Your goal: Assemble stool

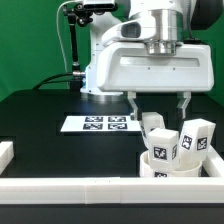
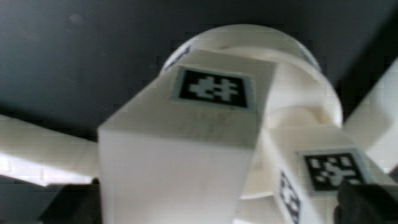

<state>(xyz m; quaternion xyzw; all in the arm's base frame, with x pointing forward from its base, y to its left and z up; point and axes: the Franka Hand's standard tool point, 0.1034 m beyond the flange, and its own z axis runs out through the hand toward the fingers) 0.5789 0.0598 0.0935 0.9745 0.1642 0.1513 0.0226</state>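
Observation:
The white round seat (image 1: 163, 168) lies at the exterior view's lower right, against the front rail. Three white blocky legs with tags stand up from it: one at the back (image 1: 153, 124), one in front (image 1: 164, 146), one to the right (image 1: 197, 136). My gripper (image 1: 159, 111) hangs just above them, open, with its fingers (image 1: 134, 105) on either side of the back leg's top. In the wrist view that leg (image 2: 187, 140) fills the middle between the dark fingers (image 2: 71, 205), with a gap on one side. A second tagged leg (image 2: 331, 168) stands beside it.
The marker board (image 1: 100, 123) lies on the black table behind the stool. A long white rail (image 1: 70, 187) runs along the front edge and a short one (image 1: 5, 152) sits at the exterior view's left; a rail also shows in the wrist view (image 2: 45, 140). The robot base stands behind.

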